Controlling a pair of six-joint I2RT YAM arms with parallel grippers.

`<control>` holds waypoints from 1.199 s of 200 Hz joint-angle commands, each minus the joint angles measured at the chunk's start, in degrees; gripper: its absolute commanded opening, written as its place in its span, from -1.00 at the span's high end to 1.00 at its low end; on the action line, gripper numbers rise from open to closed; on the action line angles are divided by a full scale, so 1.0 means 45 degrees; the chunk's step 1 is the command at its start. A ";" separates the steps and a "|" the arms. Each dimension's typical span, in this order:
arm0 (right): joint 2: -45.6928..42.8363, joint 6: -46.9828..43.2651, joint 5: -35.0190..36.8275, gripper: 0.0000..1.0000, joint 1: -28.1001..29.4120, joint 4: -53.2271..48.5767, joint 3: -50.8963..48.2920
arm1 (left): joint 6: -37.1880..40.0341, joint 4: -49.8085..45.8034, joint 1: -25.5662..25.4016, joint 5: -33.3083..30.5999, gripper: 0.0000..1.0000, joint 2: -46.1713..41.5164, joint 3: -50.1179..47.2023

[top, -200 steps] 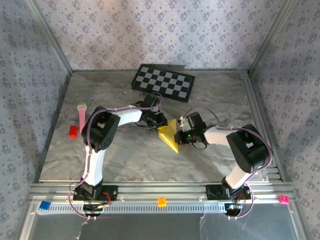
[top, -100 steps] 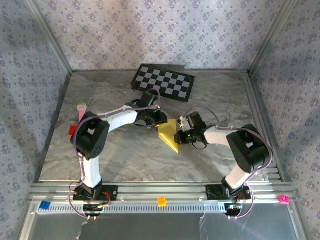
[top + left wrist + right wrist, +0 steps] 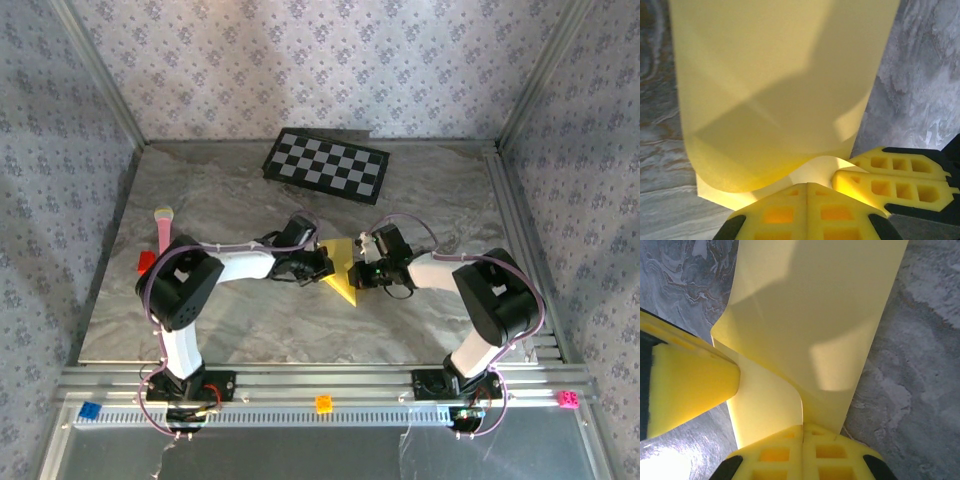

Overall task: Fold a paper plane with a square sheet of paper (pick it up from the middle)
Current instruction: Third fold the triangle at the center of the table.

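Paper (image 3: 343, 268) is the worry here. It sits about mid-counter (image 3: 250, 320), caught between the two arms. In the left wrist view the paper (image 3: 775, 90) bows over in a big soft curl instead of lying flat, and no sharp crease shows. The right wrist view has the same loose sweep of paper (image 3: 815, 315).

What could go wrong, as a guess:
- Thin sheet, two pinches very close together. If the arms pull apart or twist against each other, it probably tears or pops out of one grip.
- The curl is loose, so pressing it down from here could set the fold crooked and throw off the plane's centre line.
- The two sets of jaws are almost touching, so any nudge inward looks like a bump.

Left jaws are fully together, pads meeting at the seam, and a pale flap of the paper runs right up to their tip. It looks pinched there, though only by a sliver. Right jaws are together too, and the paper's folded edge disappears straight into their seam, so that grip reads as firmer. Each wrist view has the other arm's yellow fingers (image 3: 890, 175) just beside its own.

Further out, a checkerboard (image 3: 326, 166) lies at the far edge of the counter and a red block (image 3: 147, 262) sits off to the left. Both are well apart from the action.
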 commanded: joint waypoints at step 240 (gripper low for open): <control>-0.0275 0.0396 0.0281 1.00 0.0162 -0.0440 -0.0060 | -0.0796 0.1562 -0.0019 -0.0859 1.00 0.0403 -0.1602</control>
